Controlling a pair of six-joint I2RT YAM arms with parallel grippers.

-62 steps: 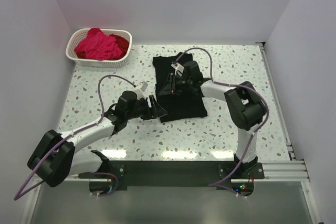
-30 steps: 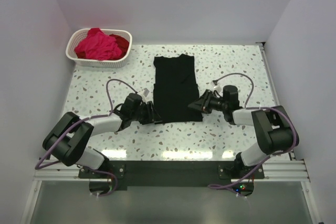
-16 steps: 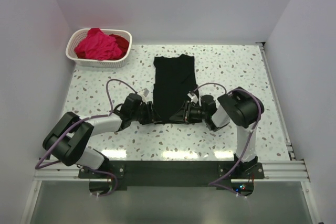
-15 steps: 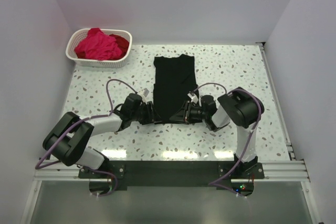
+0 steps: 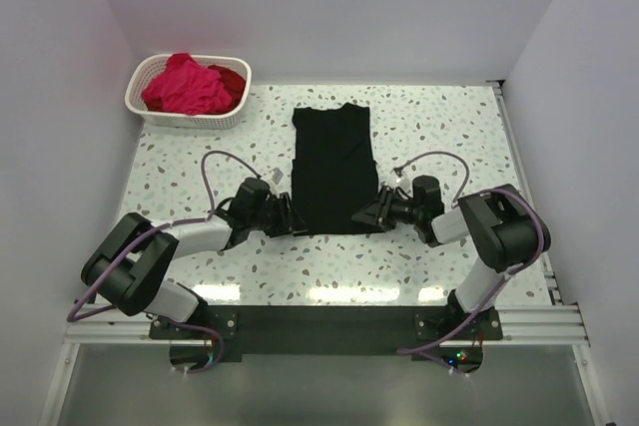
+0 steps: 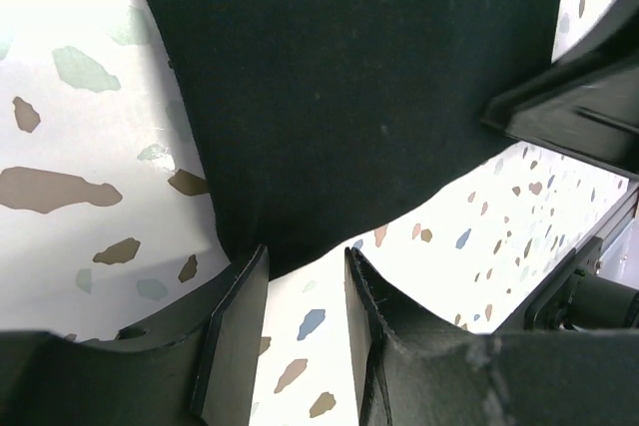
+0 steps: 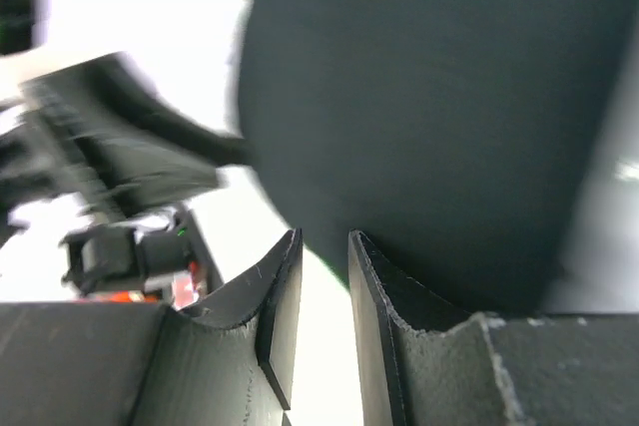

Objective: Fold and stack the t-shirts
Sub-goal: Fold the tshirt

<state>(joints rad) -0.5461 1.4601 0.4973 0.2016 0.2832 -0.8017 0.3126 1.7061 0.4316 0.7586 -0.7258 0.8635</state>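
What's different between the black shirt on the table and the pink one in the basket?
The black t-shirt lies flat, smoothed into a long strip; the pink t-shirt is a crumpled heap. The black t-shirt rests on the table; the pink t-shirt sits in the white basket at the far left. Both are plain cloth.

The black t-shirt [image 5: 332, 167], rumpled and skewed two seconds back, now lies flat on the counter [image 5: 190, 157] as a narrow strip. The right claw [image 5: 366, 216] is off the shirt's upper middle and sits at its near right corner. Half a second ago it was further in along the hem, with the elbow tucked. That arm now swings out to the right.
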